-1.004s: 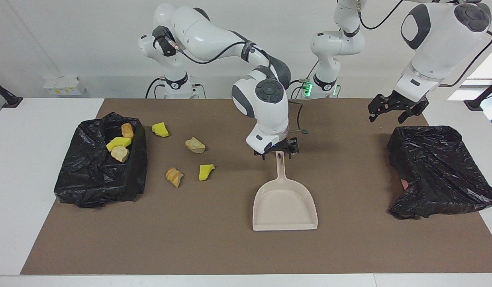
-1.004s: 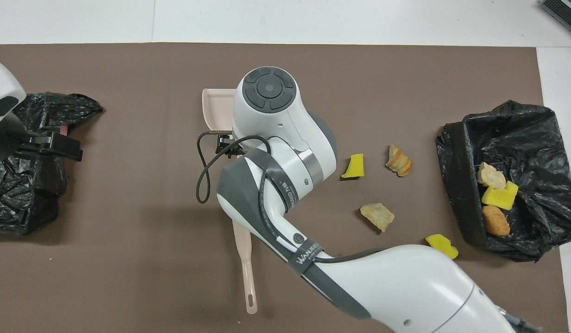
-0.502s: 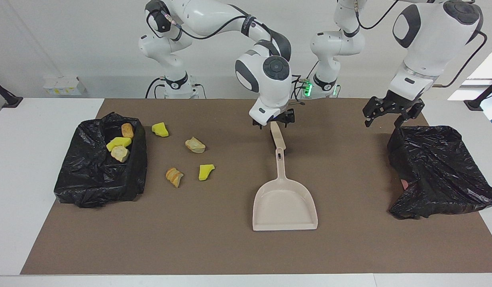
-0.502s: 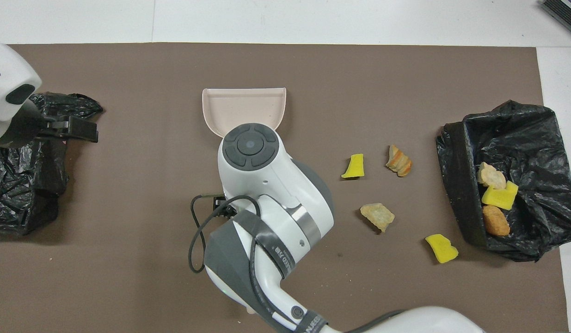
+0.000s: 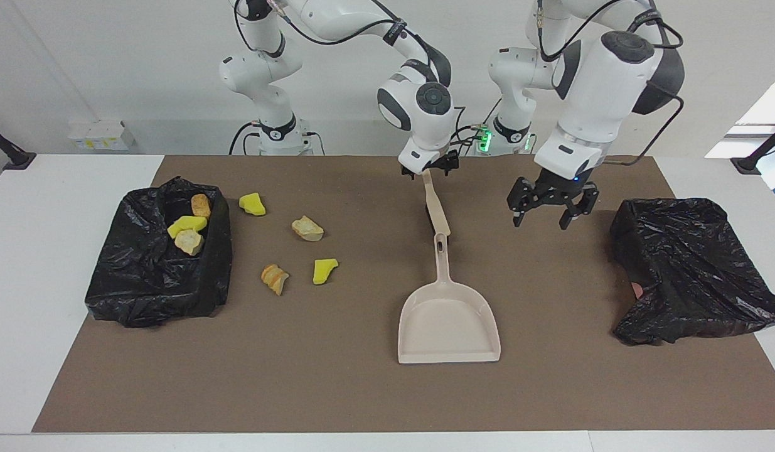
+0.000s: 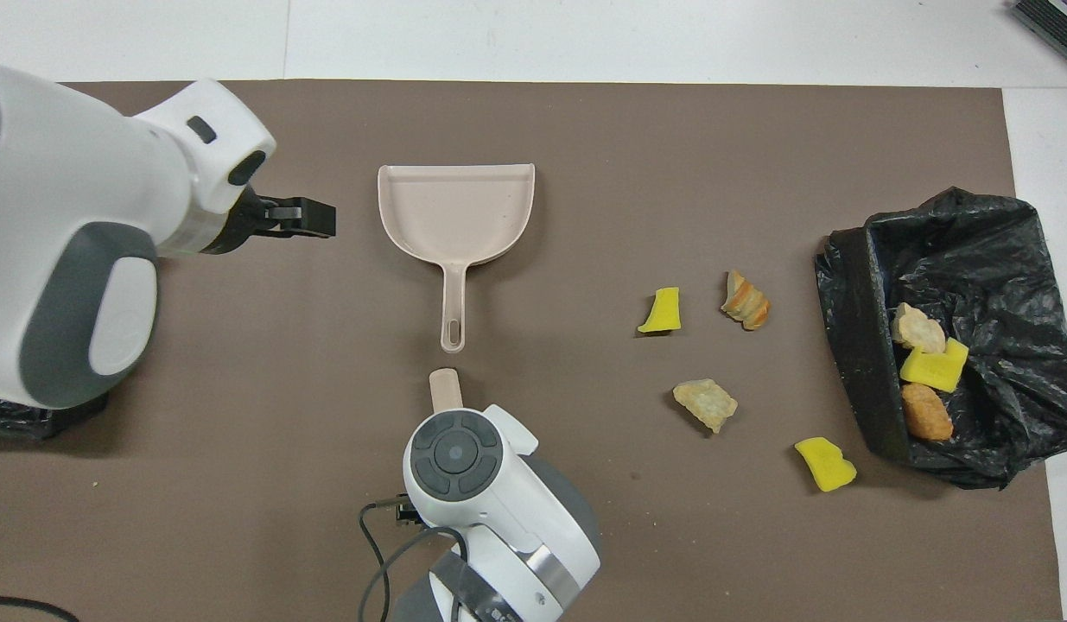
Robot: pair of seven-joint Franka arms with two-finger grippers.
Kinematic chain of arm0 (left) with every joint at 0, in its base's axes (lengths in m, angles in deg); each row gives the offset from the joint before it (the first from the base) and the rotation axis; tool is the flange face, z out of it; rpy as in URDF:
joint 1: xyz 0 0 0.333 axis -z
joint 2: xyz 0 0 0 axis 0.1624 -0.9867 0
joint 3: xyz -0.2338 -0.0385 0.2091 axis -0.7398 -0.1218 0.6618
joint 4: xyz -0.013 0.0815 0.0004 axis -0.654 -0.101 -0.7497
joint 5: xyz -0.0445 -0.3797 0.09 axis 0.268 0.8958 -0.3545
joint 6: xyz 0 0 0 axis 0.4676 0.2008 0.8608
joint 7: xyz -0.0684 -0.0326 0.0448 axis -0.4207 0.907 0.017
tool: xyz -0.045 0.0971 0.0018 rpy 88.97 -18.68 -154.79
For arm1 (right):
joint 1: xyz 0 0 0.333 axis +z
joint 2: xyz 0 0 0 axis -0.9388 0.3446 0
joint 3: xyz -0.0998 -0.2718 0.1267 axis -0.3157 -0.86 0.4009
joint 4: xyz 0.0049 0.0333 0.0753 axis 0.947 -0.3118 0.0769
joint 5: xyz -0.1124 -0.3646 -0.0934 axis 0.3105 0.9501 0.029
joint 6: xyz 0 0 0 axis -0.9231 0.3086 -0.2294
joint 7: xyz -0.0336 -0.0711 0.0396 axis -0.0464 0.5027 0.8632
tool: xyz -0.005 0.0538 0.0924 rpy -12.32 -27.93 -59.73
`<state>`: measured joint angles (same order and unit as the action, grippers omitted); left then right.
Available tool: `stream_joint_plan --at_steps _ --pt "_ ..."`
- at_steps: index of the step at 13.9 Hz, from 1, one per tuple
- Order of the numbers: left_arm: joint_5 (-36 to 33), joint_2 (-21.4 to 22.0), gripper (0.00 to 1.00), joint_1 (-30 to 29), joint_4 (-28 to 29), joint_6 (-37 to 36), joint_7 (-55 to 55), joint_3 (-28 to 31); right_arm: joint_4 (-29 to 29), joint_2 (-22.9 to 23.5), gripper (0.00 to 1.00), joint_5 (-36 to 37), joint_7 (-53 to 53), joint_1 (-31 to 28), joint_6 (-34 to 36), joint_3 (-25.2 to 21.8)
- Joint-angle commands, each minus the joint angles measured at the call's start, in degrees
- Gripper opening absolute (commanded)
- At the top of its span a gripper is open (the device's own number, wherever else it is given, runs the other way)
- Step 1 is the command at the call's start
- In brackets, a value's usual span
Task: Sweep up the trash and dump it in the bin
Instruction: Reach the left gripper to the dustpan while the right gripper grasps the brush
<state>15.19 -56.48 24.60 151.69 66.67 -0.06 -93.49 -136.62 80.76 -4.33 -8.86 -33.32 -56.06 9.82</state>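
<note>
Right end effector (image 5: 430, 168): fingers look spread, over the robot-side end of a beige stick (image 5: 436, 207). Can't tell if it touches the stick. The stick looks to lie on the brown mat (image 5: 362, 395), in line with the dustpan handle, its other tip just short of it; in the overhead view only that tip shows past the arm.

Left end effector (image 5: 541, 216): open, empty, up over the mat between the dustpan handle and the black bag (image 5: 694, 270) at the left arm's end of the desk (image 5: 48, 251).

Dustpan (image 5: 448, 320): beige, flat on the mat mid-desk, handle toward the robots, pan empty.

Trash, loose on the mat between the dustpan and the bin:
- yellow chunk (image 5: 252, 204), nearest the robots, just beside the bin
- bread bit (image 5: 307, 228)
- bread bit (image 5: 274, 278)
- yellow chunk (image 5: 324, 270), closest to the dustpan

Bin (image 5: 155, 282): black-bag-lined, at the right arm's end. Three pieces inside: brown bit (image 5: 200, 204), yellow chunk (image 5: 186, 224), tan bit (image 5: 189, 242).
</note>
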Motion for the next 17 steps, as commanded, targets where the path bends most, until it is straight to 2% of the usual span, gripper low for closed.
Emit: stream_joint_plan --at_steps 1,3,7,8,9,10,11,14,17 --pt "-0.1 -3.6 1.00 3.5 0.2 2.7 -1.2 0.8 -5.3 -3.1 1.00 -1.8 0.3 0.7 -2.0 0.0" --pt "-0.2 -7.2 1.00 6.4 0.2 5.4 -3.9 0.9 -6.5 -3.8 1.00 -2.3 -0.1 0.7 -2.5 0.0" --pt "-0.3 -11.0 1.00 10.3 2.1 8.9 -6.6 1.0 -8.8 -4.5 1.00 -4.8 -1.8 1.2 -6.2 0.0" --pt "-0.3 -11.1 1.00 10.8 3.2 10.3 -6.6 1.0 -8.7 -4.5 0.92 -4.8 -2.6 1.2 -6.2 0.0" --pt "-0.3 -11.2 1.00 11.0 5.1 11.4 -6.6 1.0 -8.7 -4.4 0.52 -4.8 -4.6 1.1 -6.2 0.0" --pt "-0.3 -11.1 1.00 11.4 7.0 12.4 -6.8 0.9 -8.8 -4.5 0.20 -4.9 -5.1 1.1 -6.1 0.0" --pt "-0.2 -10.5 1.00 12.1 8.6 13.8 -8.1 0.8 -8.7 -4.5 0.00 -4.9 -5.0 1.1 -6.0 0.0" --pt "-0.2 -10.9 1.00 13.4 10.5 15.1 -10.1 0.9 -8.0 -4.1 0.00 -5.1 -4.8 1.0 -5.3 0.0" --pt "-0.2 -11.2 0.66 13.2 9.6 14.7 -10.2 1.0 -7.4 -4.2 0.00 -5.3 1.5 0.3 -5.2 -0.1"
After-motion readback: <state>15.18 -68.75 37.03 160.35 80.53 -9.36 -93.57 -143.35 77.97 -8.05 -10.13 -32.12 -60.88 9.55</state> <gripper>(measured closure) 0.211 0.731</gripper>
